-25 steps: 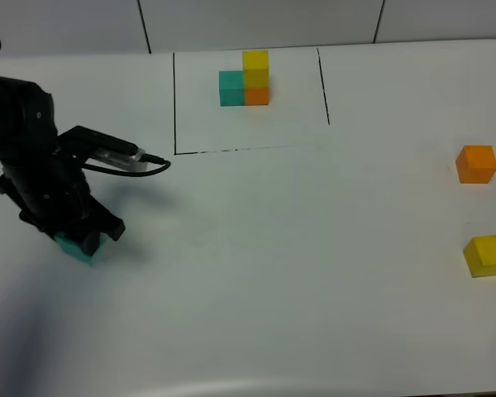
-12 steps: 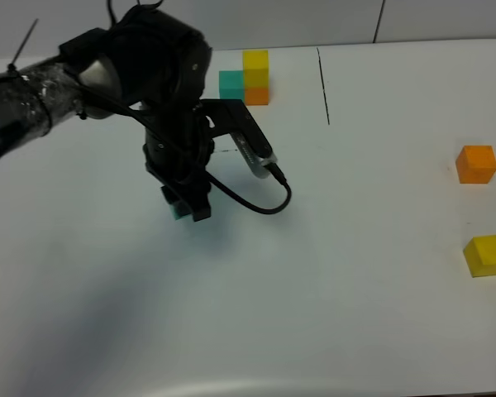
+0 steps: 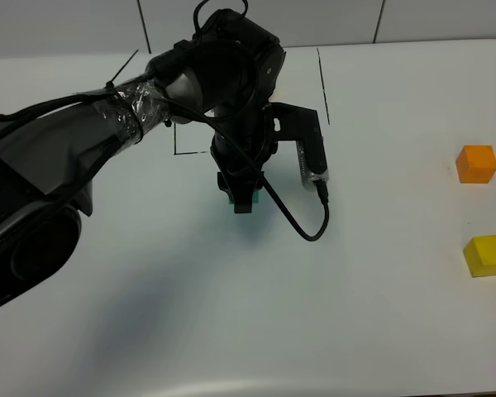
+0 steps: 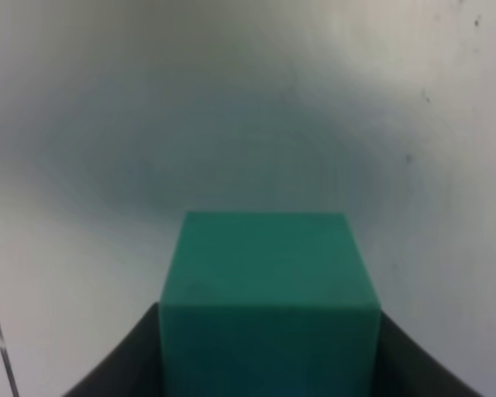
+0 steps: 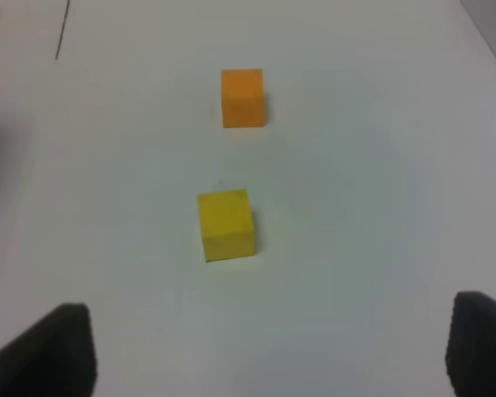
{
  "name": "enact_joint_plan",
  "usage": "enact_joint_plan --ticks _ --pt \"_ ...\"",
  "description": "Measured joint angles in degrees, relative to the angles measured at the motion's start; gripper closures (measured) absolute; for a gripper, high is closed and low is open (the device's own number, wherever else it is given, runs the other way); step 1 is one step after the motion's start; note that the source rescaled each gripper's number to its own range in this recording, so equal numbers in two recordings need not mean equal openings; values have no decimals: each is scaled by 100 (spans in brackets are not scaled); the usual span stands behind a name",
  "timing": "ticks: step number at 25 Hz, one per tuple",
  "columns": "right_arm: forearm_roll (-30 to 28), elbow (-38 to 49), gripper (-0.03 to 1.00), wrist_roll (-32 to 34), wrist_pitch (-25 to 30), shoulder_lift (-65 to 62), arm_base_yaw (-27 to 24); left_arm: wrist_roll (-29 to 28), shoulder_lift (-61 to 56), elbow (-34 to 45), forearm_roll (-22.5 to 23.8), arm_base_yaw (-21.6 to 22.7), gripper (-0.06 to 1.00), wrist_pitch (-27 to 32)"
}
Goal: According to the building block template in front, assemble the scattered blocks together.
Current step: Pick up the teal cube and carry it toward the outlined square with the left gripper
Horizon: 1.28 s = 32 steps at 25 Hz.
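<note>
My left gripper [image 3: 241, 198] has reached to the middle of the table, just in front of the drawn outline, and is shut on the teal cube [image 3: 251, 201]. In the left wrist view the teal cube [image 4: 269, 298] fills the space between the dark fingers [image 4: 120, 372], close over the white table. The template's cubes are hidden behind the left arm; only parts of its black outline [image 3: 323, 87] show. The orange cube [image 3: 477, 163] and the yellow cube [image 3: 488, 254] lie apart at the far right. My right gripper [image 5: 269, 351] is open and empty, short of the yellow cube [image 5: 226, 224] and the orange cube [image 5: 242, 98].
The left arm's cable [image 3: 302, 223] loops down onto the table right of the gripper. The white table [image 3: 380, 314] has its front edge along the bottom of the high view.
My left gripper has carried the teal cube from the left side of the table rightward to the middle, just in front of the outline. The arm now covers the template cubes.
</note>
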Motion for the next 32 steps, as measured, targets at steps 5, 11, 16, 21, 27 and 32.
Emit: enact_joint_plan --ticks 5,11,16,21,27,32 --pt "0 0 24 0 0 0 0 183 174 -67 -40 -2 94 0" --pt "0 0 24 0 0 0 0 180 346 -90 -179 -2 94 -235" --pt "0 0 24 0 0 0 0 180 502 -90 -343 -7 94 -402" --pt "0 0 24 0 0 0 0 180 553 -90 -343 -7 94 -458" --pt "0 0 24 0 0 0 0 180 565 -90 -343 -7 94 -518" --pt "0 0 24 0 0 0 0 191 565 -90 -331 -7 86 -544"
